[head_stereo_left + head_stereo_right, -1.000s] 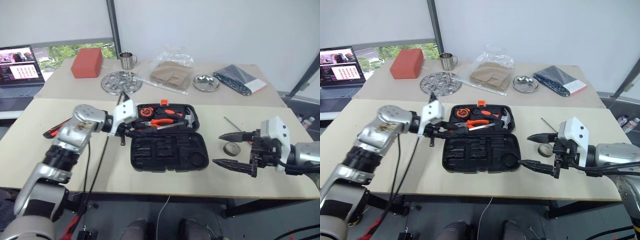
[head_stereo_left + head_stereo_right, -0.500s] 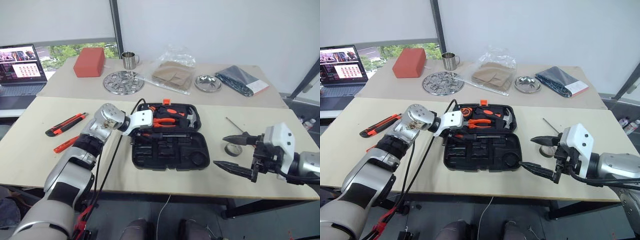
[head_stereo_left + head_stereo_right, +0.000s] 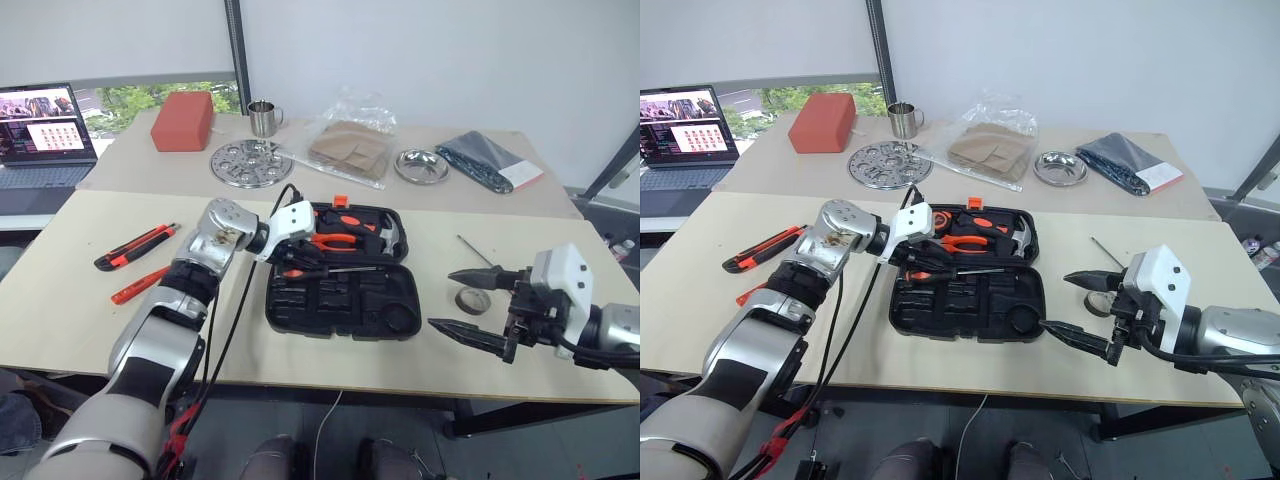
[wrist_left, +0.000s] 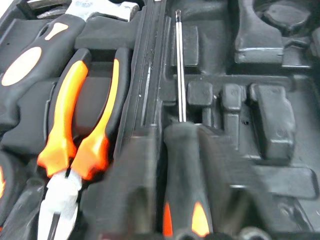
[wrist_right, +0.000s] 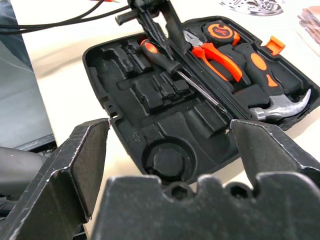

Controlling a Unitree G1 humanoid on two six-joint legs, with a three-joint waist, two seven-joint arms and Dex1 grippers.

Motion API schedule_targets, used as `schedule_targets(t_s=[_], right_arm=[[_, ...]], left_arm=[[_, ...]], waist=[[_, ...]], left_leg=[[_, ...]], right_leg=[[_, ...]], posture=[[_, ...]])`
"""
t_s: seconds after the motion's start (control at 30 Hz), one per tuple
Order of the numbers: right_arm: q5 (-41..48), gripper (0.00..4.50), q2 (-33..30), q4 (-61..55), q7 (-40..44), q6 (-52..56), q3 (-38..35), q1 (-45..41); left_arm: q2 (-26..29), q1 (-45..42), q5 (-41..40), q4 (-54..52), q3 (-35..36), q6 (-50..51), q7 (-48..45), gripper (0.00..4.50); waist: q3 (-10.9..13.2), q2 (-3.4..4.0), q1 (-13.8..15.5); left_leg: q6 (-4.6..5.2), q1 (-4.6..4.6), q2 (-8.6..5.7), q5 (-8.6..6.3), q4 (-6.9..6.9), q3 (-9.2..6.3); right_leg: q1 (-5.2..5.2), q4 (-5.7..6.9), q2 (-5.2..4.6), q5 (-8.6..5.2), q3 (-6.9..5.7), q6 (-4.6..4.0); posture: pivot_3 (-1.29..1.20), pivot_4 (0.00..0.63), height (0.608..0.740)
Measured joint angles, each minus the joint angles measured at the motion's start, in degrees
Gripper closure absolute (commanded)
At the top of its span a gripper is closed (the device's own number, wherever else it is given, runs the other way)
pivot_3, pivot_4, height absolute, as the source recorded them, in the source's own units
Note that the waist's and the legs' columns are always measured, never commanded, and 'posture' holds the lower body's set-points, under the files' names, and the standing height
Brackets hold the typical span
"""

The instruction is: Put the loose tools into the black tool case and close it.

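Observation:
The black tool case (image 3: 340, 305) lies open in the middle of the near table. My left gripper (image 3: 293, 264) is over its left end, shut on the orange-and-black handle of a screwdriver (image 4: 182, 165). The screwdriver's shaft (image 3: 348, 270) lies along the case's hinge line. An orange-black utility knife (image 3: 135, 247) and a slim orange tester screwdriver (image 3: 140, 285) lie on the table to the left. A small grey tape roll (image 3: 471, 300) sits right of the case, just behind my right gripper (image 3: 442, 298), which is open and holds nothing.
Pliers (image 3: 335, 240), a hammer (image 3: 385, 232) and a tape measure (image 5: 220, 31) fill the case's far half. Another screwdriver lies at the right. On the far table are a red box (image 3: 183, 121), cup (image 3: 263, 118), perforated disc (image 3: 252, 162) and bowl (image 3: 421, 166); a laptop is to the left of that table.
My left gripper has moved right from the case's left edge to over the case, with the screwdriver now along the hinge. The right gripper has stayed put and open.

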Motion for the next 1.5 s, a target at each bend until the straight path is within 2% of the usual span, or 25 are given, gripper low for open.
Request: schedule_targets(t_s=[0.3,0.43,0.53,0.7,0.87,1.03,1.17,1.27,1.33,1.5], right_arm=[[-0.4,0.0,0.0,1.2,-1.4,0.3,-0.1,0.1],[-4.1,0.0,0.6,4.1,-3.5,0.2,-2.0,5.1],[-8.1,0.0,1.9,10.7,-6.5,0.2,-4.3,8.0],[-15.3,0.0,2.2,24.9,-10.9,-1.5,-3.2,5.7],[-21.7,0.0,2.4,38.5,-12.9,-5.3,4.5,-7.6],[-29.4,0.0,3.8,54.6,-13.0,-10.6,13.5,-20.4],[-33.6,0.0,6.7,65.4,-12.0,-14.1,19.3,-30.3],[-35.4,0.68,8.0,73.8,-10.9,-15.3,20.5,-36.3],[-35.4,1.49,8.7,77.0,-9.2,-15.3,20.5,-38.3],[-35.4,3.03,8.9,79.8,-6.9,-15.4,20.2,-39.4]], left_arm=[[-1.8,0.0,6.4,0.7,-4.1,-7.0,4.2,4.45],[-1.8,0.2,6.0,1.1,-3.0,-7.7,4.4,4.45],[-0.1,1.9,1.9,0.1,0.5,-4.0,1.0,3.7],[4.5,5.7,-8.0,-9.5,8.2,6.0,-5.8,1.9],[10.7,10.1,-14.8,-24.0,11.3,15.1,-11.0,0.11],[16.3,15.9,-20.5,-35.5,11.2,24.2,-15.5,0.04],[18.0,17.3,-23.4,-42.8,11.2,28.0,-15.4,0.04],[18.8,19.4,-23.5,-45.6,11.1,28.9,-14.3,0.0],[19.6,20.7,-23.5,-46.4,11.0,29.0,-13.6,0.0],[22.5,21.4,-23.5,-46.6,11.3,28.9,-12.9,0.0]], waist=[[-0.2,0.01,0.1],[-0.2,0.0,0.0],[-0.2,0.0,-0.6],[-0.2,0.08,-1.8],[-0.2,0.42,-2.8],[-0.1,0.5,-3.1],[-0.1,0.55,-3.2],[-0.1,0.55,-3.4],[-0.1,0.55,-3.4],[-0.1,0.55,-3.3]], left_leg=[[0.0,0.17,0.0,-0.07,0.04,-0.08],[-0.06,0.16,0.02,-0.11,0.09,-0.09],[-0.04,0.14,0.04,-0.08,0.09,-0.04],[-0.08,0.12,0.07,0.03,0.04,-0.03],[-0.13,0.25,0.0,0.06,-0.03,0.03],[-0.2,0.27,0.01,0.11,-0.1,0.01],[-0.21,0.31,0.0,0.11,-0.13,0.02],[-0.25,0.58,0.01,0.13,-0.3,0.02],[-0.3,0.79,0.02,0.13,-0.39,0.02],[-0.73,1.08,0.0,-0.1,-0.46,0.0]], right_leg=[[0.2,0.01,-0.34,0.01,-0.07,0.01],[0.2,0.04,-0.36,0.03,-0.11,0.01],[0.06,0.11,-0.32,0.04,-0.04,-0.01],[0.0,0.16,-0.24,0.03,-0.09,-0.02],[0.11,0.14,-0.11,0.0,-0.05,0.02],[0.12,0.11,0.04,-0.09,0.01,0.04],[0.18,0.08,0.09,-0.1,0.07,0.05],[0.44,0.0,0.14,-0.12,0.08,0.05],[0.59,-0.02,0.15,-0.14,0.08,0.01],[0.83,-0.03,0.08,-0.2,0.07,0.03]], posture=[[0.0,0.15,0.734],[0.0,0.15,0.734],[0.0,0.15,0.734],[0.0,0.15,0.734],[0.0,0.15,0.734],[0.0,0.15,0.734],[0.0,0.15,0.734],[0.0,0.15,0.734],[0.0,0.15,0.734],[0.0,0.15,0.734]])
